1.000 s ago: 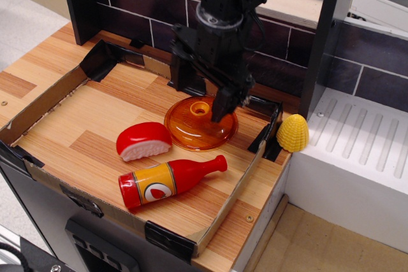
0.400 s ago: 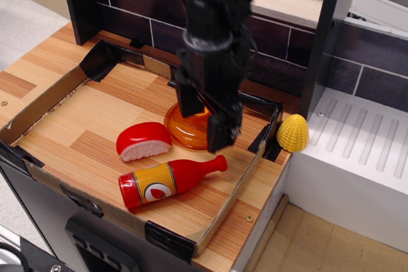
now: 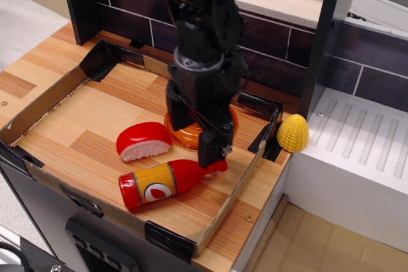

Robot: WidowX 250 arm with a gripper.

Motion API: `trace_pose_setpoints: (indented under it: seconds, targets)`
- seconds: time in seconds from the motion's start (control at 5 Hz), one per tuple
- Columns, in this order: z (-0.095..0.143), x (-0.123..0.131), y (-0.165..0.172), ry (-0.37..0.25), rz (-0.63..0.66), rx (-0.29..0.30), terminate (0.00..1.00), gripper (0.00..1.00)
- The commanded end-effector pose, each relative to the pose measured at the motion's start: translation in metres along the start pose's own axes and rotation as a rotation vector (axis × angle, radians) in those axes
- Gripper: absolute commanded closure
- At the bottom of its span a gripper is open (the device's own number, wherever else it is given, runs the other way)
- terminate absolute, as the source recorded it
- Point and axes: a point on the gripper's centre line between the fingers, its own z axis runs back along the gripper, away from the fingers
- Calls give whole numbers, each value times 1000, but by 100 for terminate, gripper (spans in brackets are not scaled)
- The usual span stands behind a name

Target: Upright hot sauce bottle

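Note:
The hot sauce bottle (image 3: 167,182) lies on its side near the front of the wooden tray (image 3: 76,138), its base to the left and its tapered neck pointing right. It is glossy red with a yellow-orange label and a white oval. My black gripper (image 3: 194,137) is open and hangs just above and behind the bottle's neck. One fingertip (image 3: 210,155) is right at the neck; I cannot tell whether it touches. The gripper holds nothing.
A red-and-white dome toy (image 3: 143,140) lies just behind the bottle. An orange translucent lid (image 3: 185,136) sits behind it, largely hidden by the gripper. A yellow corn toy (image 3: 292,133) stands outside the tray's right wall. Cardboard walls ring the tray; a dark tiled backsplash stands behind.
The gripper has come forward and down from over the orange lid towards the bottle's neck, staying open. The bottle and the other toys have not moved.

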Motion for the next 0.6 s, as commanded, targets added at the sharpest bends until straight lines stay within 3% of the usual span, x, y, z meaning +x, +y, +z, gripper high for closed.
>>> trace_pose_setpoints:
  seconds: [0.0, 0.2, 0.4]
  targets:
    - [-11, 5, -6, -18, -39, 55, 0, 0]
    - [-21, 5, -8, -23, -45, 70, 0, 0]
    - [-28, 7, -10, -34, -53, 47, 0, 0]
